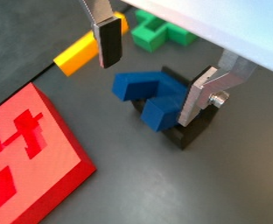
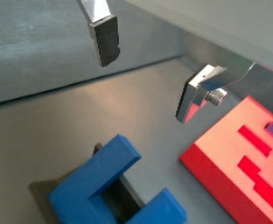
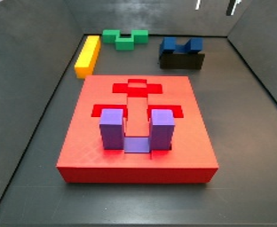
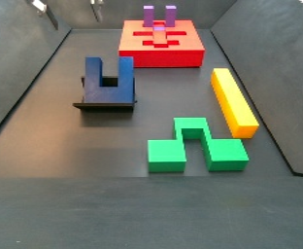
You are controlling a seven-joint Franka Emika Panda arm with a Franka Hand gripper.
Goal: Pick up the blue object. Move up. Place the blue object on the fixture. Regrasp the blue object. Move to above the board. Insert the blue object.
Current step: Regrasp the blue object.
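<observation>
The small dark-blue U-shaped block [image 1: 149,94] lies flat on the black fixture [image 1: 188,132]. The gripper [image 1: 157,59] hangs above, jaws apart, empty. The block looks rigid, light and smooth; pinch across its prongs' outer faces.

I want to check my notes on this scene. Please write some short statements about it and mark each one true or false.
1. The blue object rests on the fixture. True.
2. The gripper is shut on the blue object. False: it is open above it, fingers apart, holding nothing.
3. A purple block stands in the board. True.
4. The green block lies on the board. False: it lies on the floor beside the yellow bar.
</observation>
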